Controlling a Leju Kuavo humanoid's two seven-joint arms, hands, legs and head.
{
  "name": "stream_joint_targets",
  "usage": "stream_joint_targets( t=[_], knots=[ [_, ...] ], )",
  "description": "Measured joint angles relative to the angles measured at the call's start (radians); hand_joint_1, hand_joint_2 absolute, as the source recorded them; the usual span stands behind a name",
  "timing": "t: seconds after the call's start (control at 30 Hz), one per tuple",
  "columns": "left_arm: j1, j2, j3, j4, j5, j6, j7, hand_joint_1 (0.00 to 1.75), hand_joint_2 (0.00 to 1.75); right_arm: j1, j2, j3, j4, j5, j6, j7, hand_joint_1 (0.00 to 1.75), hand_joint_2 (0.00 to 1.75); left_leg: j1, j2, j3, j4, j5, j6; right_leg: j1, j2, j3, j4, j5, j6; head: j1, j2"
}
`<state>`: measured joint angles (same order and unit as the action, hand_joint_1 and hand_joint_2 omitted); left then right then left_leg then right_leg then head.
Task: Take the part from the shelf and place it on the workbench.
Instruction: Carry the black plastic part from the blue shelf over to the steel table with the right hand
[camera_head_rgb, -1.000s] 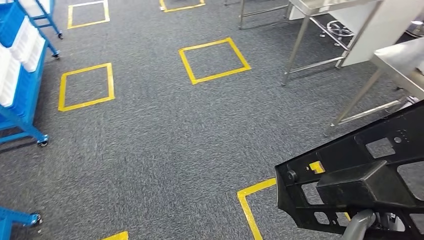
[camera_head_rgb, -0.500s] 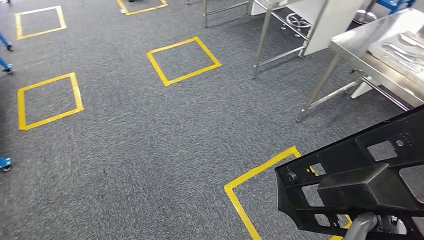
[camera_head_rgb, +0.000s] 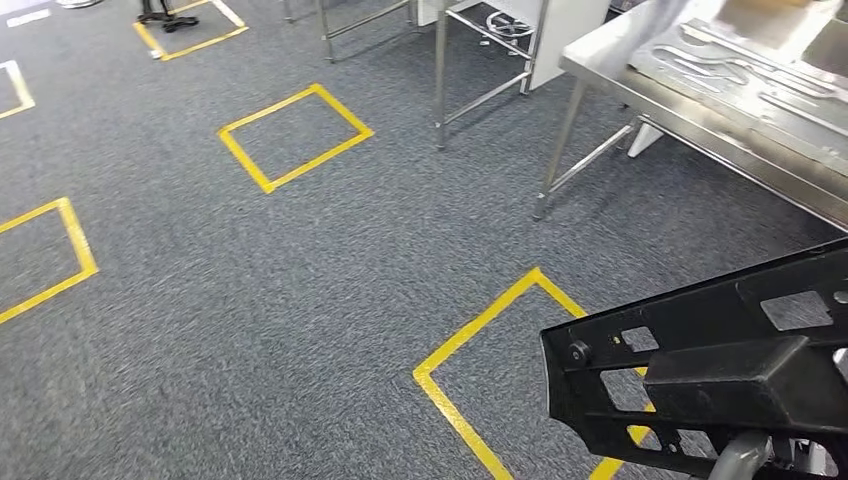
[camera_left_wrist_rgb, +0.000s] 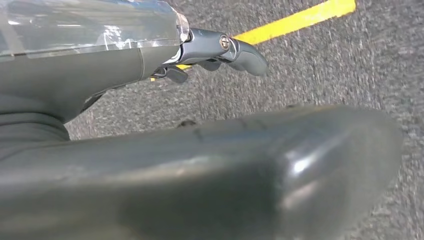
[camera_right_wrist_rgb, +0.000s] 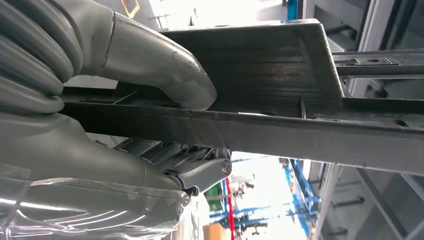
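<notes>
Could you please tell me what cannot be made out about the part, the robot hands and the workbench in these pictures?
- Black part: the head view's right and bottom edges cut it off.
- Right robot hand: its fingers are partly hidden behind the part's bar.
- Left robot hand: its palm is hidden behind its own cover.
- Workbench: far side cut off and blurred; items unclear.

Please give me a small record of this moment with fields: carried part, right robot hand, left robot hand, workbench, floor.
carried part: black metal frame part with cut-out holes, held low at the right of the head view
right robot hand: right robot hand grips the part's bar
left robot hand: left robot hand holds nothing, over the carpet
workbench: stainless steel workbench ahead at upper right, part not yet on it
floor: grey carpet with yellow tape squares
</notes>
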<state>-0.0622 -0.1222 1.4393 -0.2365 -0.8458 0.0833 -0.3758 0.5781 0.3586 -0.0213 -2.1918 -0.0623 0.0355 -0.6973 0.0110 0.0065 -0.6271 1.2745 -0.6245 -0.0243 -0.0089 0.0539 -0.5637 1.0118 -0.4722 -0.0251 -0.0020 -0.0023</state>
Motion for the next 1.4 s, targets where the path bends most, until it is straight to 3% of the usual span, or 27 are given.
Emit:
stream_joint_targets(
  t=[0.03, 0.1, 0.17, 0.23, 0.3, 0.37, 0.4, 0.43, 0.47, 0.5, 0.57, 0.63, 0.67, 0.73, 0.77, 0.83, 0.9, 0.93, 0.97, 1.0, 1.07, 1.13, 1.2, 1.27, 1.33, 1.4],
  knots=[
    [0.001, 0.0, 0.002, 0.0, 0.004, 0.008, 0.006, 0.0, 0.0, 0.0, 0.0, -0.002, 0.003, -0.003, 0.008, 0.0, 1.75, 1.75, 0.0, -0.006, 0.022, -0.055, 0.04, 0.003, 0.0, 0.016, 0.0, 0.003, 0.0, 0.001, 0.0, 0.0],
    [0.0, 0.001, 0.008, 0.0, 0.009, 0.024, 0.019, 0.0, 0.0, -0.001, 0.0, -0.004, 0.008, -0.007, 0.022, 0.0, 1.75, 1.75, 0.0, -0.05, 0.079, -0.195, 0.105, 0.011, 0.0, 0.042, -0.003, 0.01, -0.002, 0.005, 0.0, 0.0],
    [0.0, 0.003, 0.015, 0.0, 0.014, 0.036, 0.031, 0.0, 0.0, -0.003, 0.0, -0.005, 0.014, -0.006, 0.031, 0.0, 1.75, 1.75, -0.003, -0.082, 0.103, -0.261, 0.122, 0.017, -0.003, 0.062, -0.011, 0.014, -0.001, 0.016, 0.0, 0.0],
    [-0.002, 0.003, 0.022, 0.0, 0.02, 0.047, 0.04, 0.0, 0.0, -0.005, 0.0, -0.005, 0.02, -0.004, 0.037, 0.0, 1.75, 1.75, -0.004, -0.068, 0.106, -0.268, 0.126, 0.026, -0.006, 0.079, -0.017, 0.011, 0.005, 0.03, 0.0, 0.0],
    [-0.003, 0.002, 0.026, 0.0, 0.025, 0.055, 0.043, 0.0, 0.0, -0.007, 0.0, -0.006, 0.025, -0.003, 0.038, 0.0, 1.75, 1.75, -0.001, -0.043, 0.111, -0.281, 0.136, 0.04, -0.004, 0.046, -0.026, 0.026, -0.006, 0.04, 0.002, 0.0],
    [-0.001, 0.002, 0.031, 0.0, 0.03, 0.058, 0.041, 0.0, 0.0, -0.016, 0.0, -0.007, 0.031, -0.002, 0.039, -0.001, 1.75, 1.75, 0.0, -0.015, 0.111, -0.291, 0.142, 0.049, -0.002, -0.019, -0.065, 0.109, -0.061, 0.046, 0.005, 0.0],
    [0.001, 0.002, 0.033, 0.0, 0.031, 0.059, 0.039, 0.0, 0.0, -0.02, 0.0, -0.007, 0.035, -0.002, 0.041, 0.0, 1.75, 1.75, 0.0, 0.0, 0.11, -0.291, 0.143, 0.051, -0.003, -0.037, -0.096, 0.173, -0.095, 0.05, 0.006, 0.0],
    [0.003, 0.002, 0.036, 0.0, 0.032, 0.06, 0.036, 0.0, 0.0, -0.023, 0.0, -0.007, 0.038, -0.002, 0.041, 0.0, 1.75, 1.75, -0.001, 0.015, 0.108, -0.291, 0.142, 0.051, -0.005, -0.045, -0.126, 0.236, -0.122, 0.053, 0.006, 0.0],
    [0.003, 0.002, 0.039, 0.0, 0.033, 0.06, 0.033, 0.0, 0.0, -0.025, 0.0, -0.008, 0.042, -0.001, 0.042, 0.001, 1.75, 1.75, -0.001, 0.03, 0.107, -0.29, 0.142, 0.05, -0.008, -0.048, -0.144, 0.274, -0.131, 0.057, 0.006, 0.0],
    [0.003, 0.002, 0.041, 0.0, 0.034, 0.06, 0.029, 0.0, 0.0, -0.025, 0.0, -0.008, 0.044, 0.0, 0.042, 0.002, 1.75, 1.75, -0.001, 0.044, 0.107, -0.29, 0.14, 0.049, -0.01, -0.051, -0.144, 0.276, -0.12, 0.059, 0.006, 0.0],
    [0.001, 0.0, 0.045, 0.0, 0.036, 0.061, 0.019, 0.0, 0.0, -0.026, 0.0, -0.008, 0.048, 0.003, 0.041, 0.005, 1.75, 1.75, -0.001, 0.069, 0.111, -0.288, 0.136, 0.043, -0.013, -0.073, -0.08, 0.165, -0.057, 0.061, 0.006, 0.0],
    [0.001, 0.0, 0.047, 0.0, 0.038, 0.058, 0.006, 0.0, 0.0, -0.03, 0.001, -0.008, 0.05, 0.006, 0.04, 0.006, 1.75, 1.75, -0.004, 0.088, 0.117, -0.285, 0.128, 0.033, -0.009, -0.108, -0.011, 0.04, -0.015, 0.053, 0.006, 0.0],
    [0.0, 0.0, 0.047, 0.0, 0.039, 0.054, -0.002, 0.0, 0.0, -0.031, 0.001, -0.008, 0.051, 0.008, 0.039, 0.006, 1.75, 1.75, -0.006, 0.096, 0.12, -0.284, 0.124, 0.027, -0.006, -0.116, 0.004, 0.011, -0.01, 0.047, 0.006, 0.0],
    [-0.004, 0.002, 0.047, 0.0, 0.04, 0.044, -0.017, 0.0, 0.0, -0.034, 0.001, -0.008, 0.052, 0.017, 0.035, 0.01, 1.75, 1.75, -0.008, 0.114, 0.128, -0.285, 0.119, 0.015, -0.003, -0.102, 0.003, 0.002, -0.011, 0.035, 0.005, 0.0],
    [-0.006, 0.002, 0.047, 0.0, 0.039, 0.039, -0.023, 0.0, 0.0, -0.034, 0.001, -0.008, 0.052, 0.024, 0.033, 0.013, 1.75, 1.75, -0.005, 0.113, 0.131, -0.283, 0.116, 0.009, -0.005, -0.091, 0.003, 0.001, -0.009, 0.028, 0.005, 0.0],
    [-0.01, 0.004, 0.047, 0.0, 0.038, 0.031, -0.032, 0.0, 0.0, -0.039, 0.002, -0.008, 0.053, 0.04, 0.03, 0.02, 1.75, 1.75, 0.0, 0.071, 0.117, -0.244, 0.085, -0.001, -0.008, -0.071, 0.004, -0.004, -0.004, 0.015, 0.005, 0.0],
    [-0.008, 0.006, 0.047, 0.0, 0.035, 0.028, -0.035, 0.0, 0.0, -0.049, 0.002, -0.008, 0.056, 0.055, 0.027, 0.026, 1.75, 1.75, 0.002, 0.017, 0.062, -0.124, 0.018, -0.006, -0.009, -0.051, 0.002, -0.005, -0.001, 0.006, 0.003, 0.0],
    [-0.006, 0.007, 0.047, 0.0, 0.033, 0.028, -0.035, 0.0, 0.0, -0.053, 0.003, -0.007, 0.058, 0.063, 0.024, 0.028, 1.75, 1.75, 0.002, 0.007, 0.028, -0.053, -0.011, -0.007, -0.007, -0.038, 0.002, -0.004, -0.001, 0.004, 0.003, 0.0],
    [-0.004, 0.008, 0.047, 0.0, 0.032, 0.028, -0.034, 0.0, 0.0, -0.056, 0.003, -0.007, 0.061, 0.072, 0.022, 0.028, 1.75, 1.75, 0.002, 0.004, 0.001, -0.001, -0.024, -0.006, -0.005, -0.024, 0.002, -0.003, -0.001, 0.003, 0.003, 0.0],
    [-0.003, 0.009, 0.047, 0.0, 0.032, 0.028, -0.032, 0.0, 0.0, -0.058, 0.003, -0.006, 0.062, 0.08, 0.019, 0.028, 1.75, 1.75, 0.002, 0.002, -0.01, 0.014, -0.016, -0.005, -0.004, -0.009, 0.002, -0.002, -0.001, 0.003, 0.003, 0.0],
    [-0.002, 0.013, 0.047, 0.0, 0.031, 0.026, -0.03, 0.0, 0.0, -0.063, 0.003, -0.003, 0.065, 0.092, 0.015, 0.028, 1.75, 1.75, 0.002, -0.009, 0.021, -0.075, 0.055, 0.001, -0.003, 0.022, 0.004, 0.002, -0.003, 0.004, 0.003, 0.0],
    [-0.003, 0.019, 0.048, 0.0, 0.036, 0.019, -0.032, 0.0, 0.0, -0.072, 0.003, 0.003, 0.067, 0.099, 0.017, 0.028, 1.75, 1.75, 0.003, -0.06, 0.072, -0.207, 0.116, 0.01, -0.004, 0.049, 0.0, 0.009, -0.005, 0.009, 0.004, 0.0],
    [-0.006, 0.023, 0.048, 0.0, 0.041, 0.016, -0.037, 0.0, 0.0, -0.083, 0.003, 0.013, 0.071, 0.109, 0.023, 0.033, 1.75, 1.75, 0.001, -0.091, 0.091, -0.259, 0.127, 0.016, -0.007, 0.072, -0.009, 0.012, -0.004, 0.021, 0.004, 0.0],
    [-0.015, 0.022, 0.049, 0.0, 0.038, 0.017, -0.043, 0.0, 0.0, -0.091, 0.003, 0.022, 0.075, 0.118, 0.02, 0.037, 1.75, 1.75, 0.001, -0.071, 0.094, -0.267, 0.132, 0.026, -0.01, 0.09, -0.014, 0.01, 0.001, 0.036, 0.004, 0.0],
    [-0.022, 0.019, 0.048, 0.0, 0.032, 0.014, -0.052, 0.0, 0.0, -0.094, 0.003, 0.026, 0.077, 0.122, 0.013, 0.039, 1.75, 1.75, 0.005, -0.046, 0.099, -0.28, 0.141, 0.041, -0.006, 0.047, -0.028, 0.036, -0.018, 0.044, 0.007, 0.0],
    [-0.021, 0.017, 0.048, 0.0, 0.03, 0.007, -0.058, 0.0, 0.0, -0.1, 0.003, 0.028, 0.077, 0.125, 0.001, 0.039, 1.75, 1.75, 0.005, -0.018, 0.101, -0.287, 0.143, 0.05, -0.003, -0.021, -0.078, 0.137, -0.077, 0.049, 0.011, 0.0]
  ],
)
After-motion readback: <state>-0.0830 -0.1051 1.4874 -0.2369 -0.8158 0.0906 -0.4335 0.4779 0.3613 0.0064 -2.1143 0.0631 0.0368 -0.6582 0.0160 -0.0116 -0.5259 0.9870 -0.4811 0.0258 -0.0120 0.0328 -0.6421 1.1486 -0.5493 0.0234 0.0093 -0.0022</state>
